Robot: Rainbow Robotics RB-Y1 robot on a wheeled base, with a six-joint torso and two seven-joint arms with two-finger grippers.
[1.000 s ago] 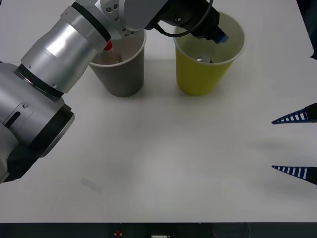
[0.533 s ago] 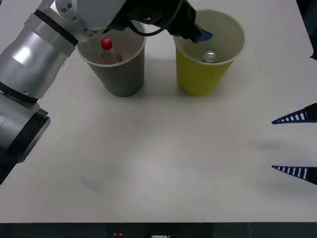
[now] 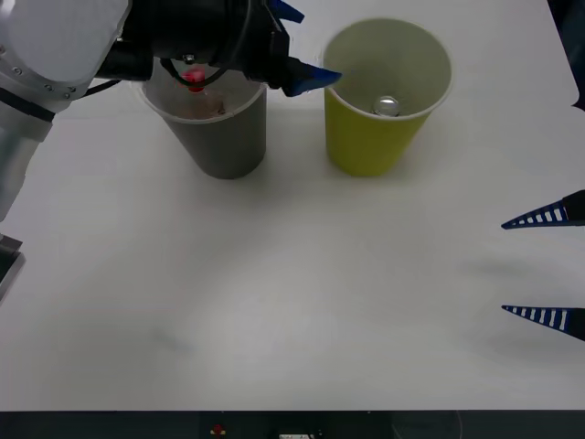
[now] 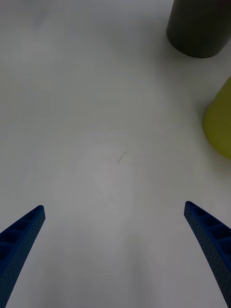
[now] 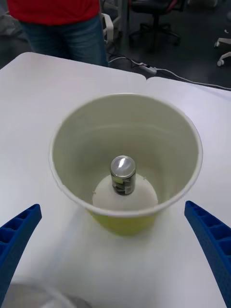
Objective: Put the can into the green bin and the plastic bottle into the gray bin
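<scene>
The can stands upright on the bottom of the green bin; the left wrist view looks down on the can inside the green bin. The plastic bottle's red cap shows inside the gray bin, partly behind my left arm. Open and empty, my left gripper hovers over the gray bin's rim on the green bin's side. My right gripper waits open near the table's right edge, well apart from both bins.
The white table stretches bare in front of the bins, as the right wrist view shows between the open right gripper and the gray bin and green bin.
My left arm has pulled back to the left, from over the green bin to above the gray bin's rim. The can stays in the green bin. The right arm has not moved.
</scene>
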